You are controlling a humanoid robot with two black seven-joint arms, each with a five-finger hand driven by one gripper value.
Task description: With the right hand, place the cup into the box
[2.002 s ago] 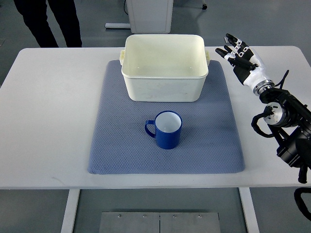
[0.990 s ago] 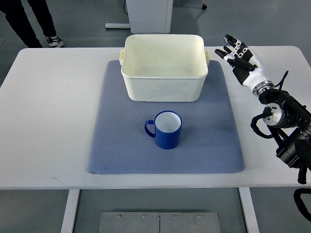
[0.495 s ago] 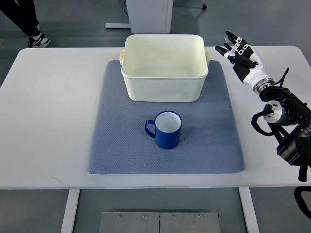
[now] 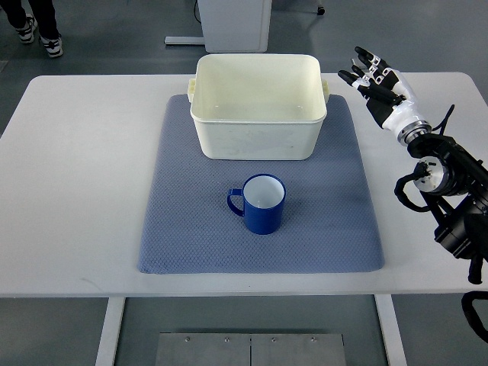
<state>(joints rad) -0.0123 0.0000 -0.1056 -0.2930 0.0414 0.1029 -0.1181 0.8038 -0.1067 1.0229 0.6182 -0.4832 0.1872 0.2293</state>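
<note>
While empty, right hand splay-fingered beside box.

The right arm runs off the right edge, its upper part out of sight. At the far left, a person's legs are cut by the top edge.

White table on grey floor

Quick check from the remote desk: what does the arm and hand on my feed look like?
Only the right arm shows: black jointed segments with looping black cables near the wrist. The right hand has a white palm shell, a silver wrist ring, and black fingers with small white marks near the tips.
</note>
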